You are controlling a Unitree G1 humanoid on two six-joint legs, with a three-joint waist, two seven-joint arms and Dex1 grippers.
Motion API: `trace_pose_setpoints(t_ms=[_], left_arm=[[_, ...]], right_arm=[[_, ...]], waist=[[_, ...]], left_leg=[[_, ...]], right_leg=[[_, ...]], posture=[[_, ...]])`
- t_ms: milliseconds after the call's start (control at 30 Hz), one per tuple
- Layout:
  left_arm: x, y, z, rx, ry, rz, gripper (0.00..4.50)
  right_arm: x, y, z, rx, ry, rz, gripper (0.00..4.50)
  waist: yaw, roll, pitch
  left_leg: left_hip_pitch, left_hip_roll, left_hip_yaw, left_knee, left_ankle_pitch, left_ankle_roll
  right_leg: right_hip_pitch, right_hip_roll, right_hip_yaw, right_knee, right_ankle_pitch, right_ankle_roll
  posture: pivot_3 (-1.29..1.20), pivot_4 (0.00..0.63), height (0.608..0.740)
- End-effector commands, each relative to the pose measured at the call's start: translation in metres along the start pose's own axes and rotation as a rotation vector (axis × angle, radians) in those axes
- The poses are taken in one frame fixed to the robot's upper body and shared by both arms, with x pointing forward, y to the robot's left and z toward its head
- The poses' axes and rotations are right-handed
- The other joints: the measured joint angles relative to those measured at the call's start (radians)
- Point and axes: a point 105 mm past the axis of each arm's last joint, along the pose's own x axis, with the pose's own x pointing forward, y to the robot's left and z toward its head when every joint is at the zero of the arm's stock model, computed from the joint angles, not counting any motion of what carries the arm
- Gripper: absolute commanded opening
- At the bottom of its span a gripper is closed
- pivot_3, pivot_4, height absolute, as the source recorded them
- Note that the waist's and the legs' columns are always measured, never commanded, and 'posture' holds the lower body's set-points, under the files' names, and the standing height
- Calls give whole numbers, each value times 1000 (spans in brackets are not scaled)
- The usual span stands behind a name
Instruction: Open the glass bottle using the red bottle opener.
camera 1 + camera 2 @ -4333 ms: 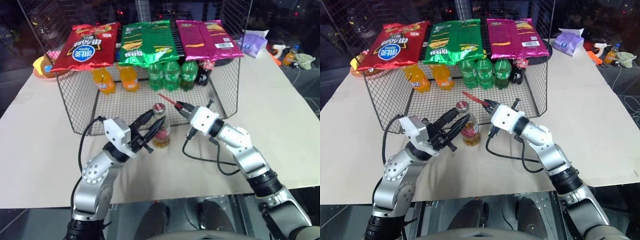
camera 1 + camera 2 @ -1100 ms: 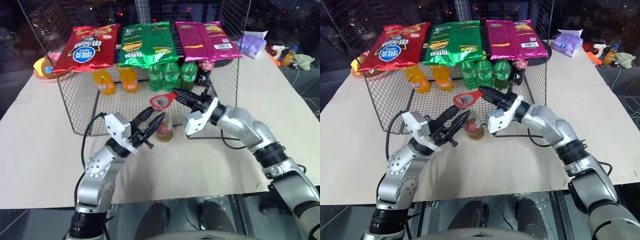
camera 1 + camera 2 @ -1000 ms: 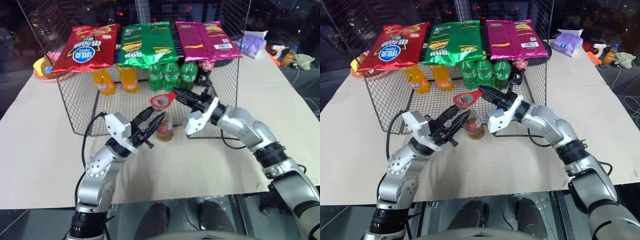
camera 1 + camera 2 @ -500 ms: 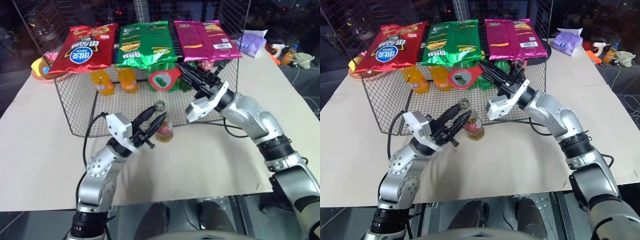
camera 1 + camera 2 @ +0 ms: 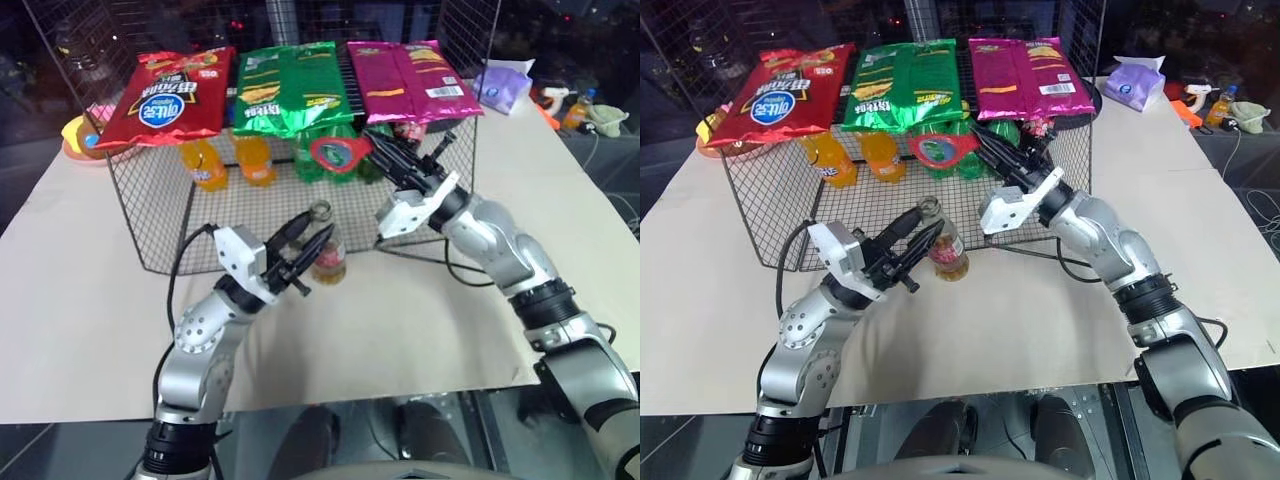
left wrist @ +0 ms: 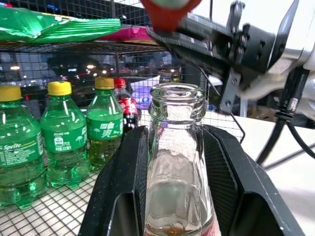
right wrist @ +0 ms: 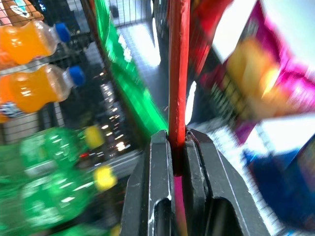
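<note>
Cap off; opener raised clear of bottle.

Left wrist view shows the glass bottle (image 6: 177,162) with a bare, open mouth, pinched at the neck between the left gripper (image 5: 305,243) fingers; head views place it upright on the table (image 5: 420,320) before the wire rack (image 5: 160,215). Right gripper (image 5: 992,148) is clamped on the red bottle opener (image 5: 942,149), which sat on the cap earlier and is now lifted up by the green bags.

- Both head eyes look forward and down over the desk (image 5: 80,300), sharing the wire rack (image 5: 150,220) and both arms.
- The left wrist camera sits close behind the glass bottle (image 6: 178,162), facing the rack.
- The right wrist camera looks along the red bottle opener (image 7: 178,73).
</note>
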Motion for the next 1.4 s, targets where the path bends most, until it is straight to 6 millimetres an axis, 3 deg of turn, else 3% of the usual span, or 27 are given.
trace_pose_setpoints(t_ms=[33, 333, 467, 667, 733, 1133, 1400], left_arm=[[-3, -2, -18, -28, 80, 3, 1483], [0, -3, -16, -26, 72, -3, 1483], [-1, -2, -16, -26, 73, -1, 1483], [-1, -1, -16, -17, 78, 4, 3451], [0, -1, -16, -15, 78, 2, 4356], [-11, -4, -13, -16, 83, -7, 4356], [-45, -3, -10, 6, 160, 35, 4356]], right_arm=[[-3, -6, -5, 131, 32, -28, 0], [-15, 38, -16, 712, 190, 22, 0], [-16, 43, -14, 789, 215, 24, 0], [-16, 49, -9, 806, 215, 50, 0], [-16, 50, -7, 804, 211, 57, 0], [-25, 50, -14, 832, 253, 46, 0], [-67, 58, -17, 1143, 405, 94, 0]], waist=[[-1, 0, 0], [1, 0, 0], [1, 0, 0], [0, 0, 0], [0, 0, 0], [0, 0, 0], [1, 0, 0]], left_leg=[[0, 0, 0, 0, 0, 0], [0, 1, 0, 0, 0, 0], [0, 1, -1, 0, 0, 0], [-2, 0, -1, 0, 0, 0], [-6, 0, 0, 0, 0, 0], [-7, 0, 0, 0, 0, 0], [-8, 1, 0, 0, 0, 0]], right_leg=[[0, 0, 0, 0, 0, 0], [0, 0, 0, 0, 0, 0], [0, 0, 0, 1, 0, 0], [-3, 0, 0, 1, 0, 0], [-7, 0, 0, 2, 0, 0], [-8, 0, 0, 2, 0, 0], [-8, -1, 0, 1, 0, 0]], posture=[[0, 150, 740], [0, 150, 740], [0, 150, 740], [0, 150, 740], [0, 150, 740], [0, 150, 740], [0, 150, 740]])
